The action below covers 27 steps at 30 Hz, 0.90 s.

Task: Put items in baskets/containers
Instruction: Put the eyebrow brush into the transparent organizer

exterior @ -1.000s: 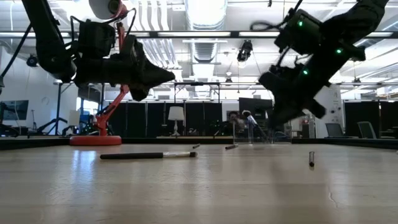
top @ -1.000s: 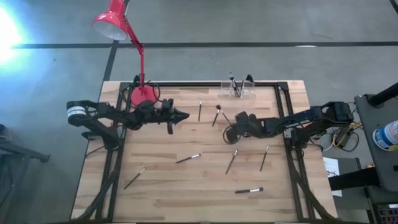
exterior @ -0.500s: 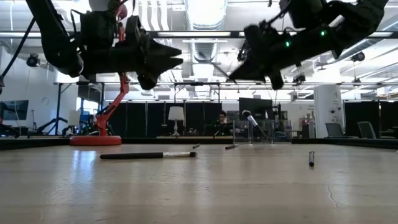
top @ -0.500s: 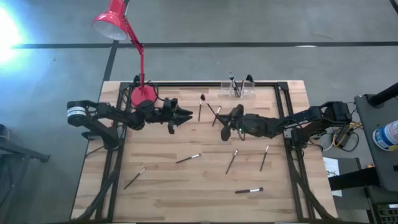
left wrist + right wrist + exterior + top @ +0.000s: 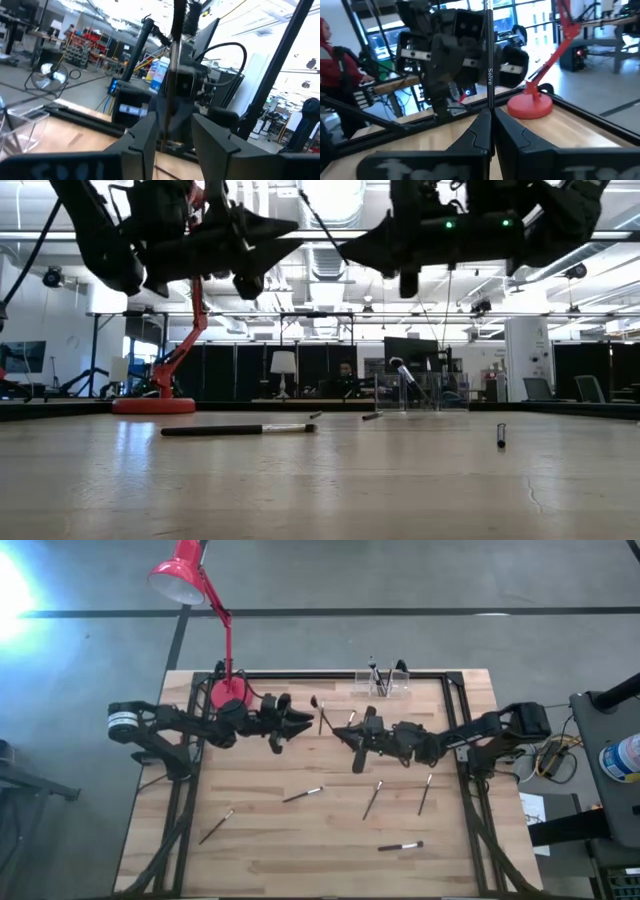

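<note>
My right gripper (image 5: pixel 343 733) (image 5: pixel 490 117) is shut on one dark-handled makeup brush (image 5: pixel 328 716) (image 5: pixel 322 222) and holds it above the table's middle. My left gripper (image 5: pixel 304 722) (image 5: pixel 172 135) is open and faces it from the left. In the left wrist view the brush (image 5: pixel 172 75) stands in line with the gap between the left fingers, and I cannot tell whether they touch it. The clear organiser (image 5: pixel 381 683) (image 5: pixel 405 385) stands at the far edge with a few brushes upright in it. Several more brushes lie flat on the wood, such as one brush (image 5: pixel 302 795) and another (image 5: pixel 400 846). My right gripper pinches the brush's handle (image 5: pixel 489 100) between its two fingers, low on the handle. The fingers come level from the table's right side and lie across the brush. The brush is lifted clear and stands nearly upright, its bristle end (image 5: pixel 314 700) leaning toward the left gripper.
The red desk lamp's base (image 5: pixel 230 692) (image 5: pixel 530 105) sits at the far left corner behind the left arm, and its shade (image 5: pixel 178 580) hangs beyond the table. A black frame (image 5: pixel 455 710) borders the tabletop. Loose brushes (image 5: pixel 373 799) (image 5: pixel 216 826) are scattered over the near half.
My right gripper has risen from the table with a brush, swung toward the table's left and levelled out toward the left gripper. The brush has been lifted higher and is nearly upright. My left gripper has risen a little and edged right toward it.
</note>
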Each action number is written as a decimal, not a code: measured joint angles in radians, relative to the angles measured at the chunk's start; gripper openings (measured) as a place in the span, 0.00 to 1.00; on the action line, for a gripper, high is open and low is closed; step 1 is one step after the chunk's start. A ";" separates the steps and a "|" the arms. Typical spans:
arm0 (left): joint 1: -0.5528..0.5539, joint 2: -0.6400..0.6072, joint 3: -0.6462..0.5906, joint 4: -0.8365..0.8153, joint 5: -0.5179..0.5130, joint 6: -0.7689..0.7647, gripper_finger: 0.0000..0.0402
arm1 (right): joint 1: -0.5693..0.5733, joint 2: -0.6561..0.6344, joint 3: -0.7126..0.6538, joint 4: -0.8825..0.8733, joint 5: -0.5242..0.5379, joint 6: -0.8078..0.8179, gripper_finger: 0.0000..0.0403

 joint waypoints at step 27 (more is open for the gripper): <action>-0.017 0.002 0.060 0.027 -0.040 0.053 0.03 | 0.005 0.124 0.124 -0.021 -0.064 -0.018 0.04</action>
